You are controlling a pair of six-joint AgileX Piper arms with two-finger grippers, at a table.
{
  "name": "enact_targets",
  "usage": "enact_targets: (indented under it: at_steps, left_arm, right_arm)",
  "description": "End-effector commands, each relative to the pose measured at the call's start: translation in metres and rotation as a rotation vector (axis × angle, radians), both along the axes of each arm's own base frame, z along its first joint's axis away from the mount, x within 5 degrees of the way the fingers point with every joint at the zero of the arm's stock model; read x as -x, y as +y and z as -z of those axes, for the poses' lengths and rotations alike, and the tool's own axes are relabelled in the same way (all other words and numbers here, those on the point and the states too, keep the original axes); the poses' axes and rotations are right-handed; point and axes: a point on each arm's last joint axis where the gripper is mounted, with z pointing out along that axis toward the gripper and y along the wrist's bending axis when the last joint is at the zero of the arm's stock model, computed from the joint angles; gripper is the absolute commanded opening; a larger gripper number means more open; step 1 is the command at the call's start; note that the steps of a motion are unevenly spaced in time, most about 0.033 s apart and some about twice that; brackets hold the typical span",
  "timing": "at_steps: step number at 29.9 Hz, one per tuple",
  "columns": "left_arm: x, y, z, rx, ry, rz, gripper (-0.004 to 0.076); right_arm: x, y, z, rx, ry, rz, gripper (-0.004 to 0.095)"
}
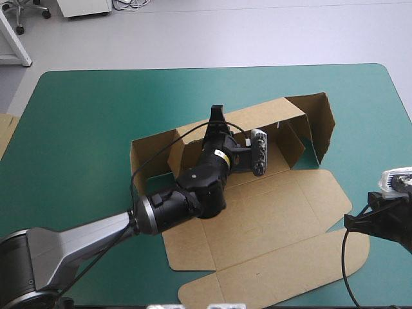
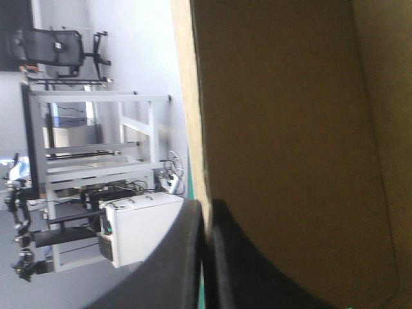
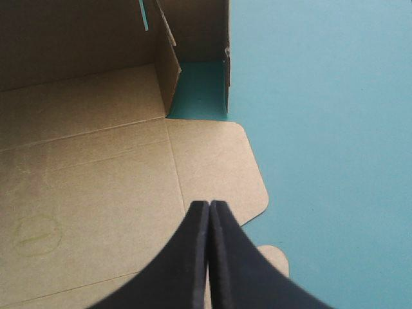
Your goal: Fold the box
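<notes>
Teal-green surface point(image 1: 84, 122) carries the brown box point(image 1: 270, 212) at its middle, with lid and flaps lying flat on the near side and walls raised on the far side. I see my right end effector point(image 3: 209, 205) clenched on nothing above the near right flap. My left end effector point(image 1: 217, 114), its arm stretched across the base, pinches the box's far wall.

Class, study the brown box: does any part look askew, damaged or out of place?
No damage shows. The box is only half formed: its far wall, pinched by the left gripper, stands up, but the right end panel splays outward, untucked.
</notes>
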Motion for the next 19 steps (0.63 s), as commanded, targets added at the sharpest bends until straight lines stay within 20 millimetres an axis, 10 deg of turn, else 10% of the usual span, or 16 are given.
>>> enact_targets:
  at_steps: [1, 19]
  left_arm:
    - [0.020, -0.002, -0.020, 0.077, -0.166, 0.049, -0.0010]
    - [0.031, 0.027, -0.017, 0.080, -0.313, 0.175, -0.0010]
  right_arm:
    - [0.000, -0.002, -0.013, 0.019, -0.086, -0.004, -0.0020]
    - [0.005, -0.003, -0.006, 0.044, 0.007, -0.005, -0.0019]
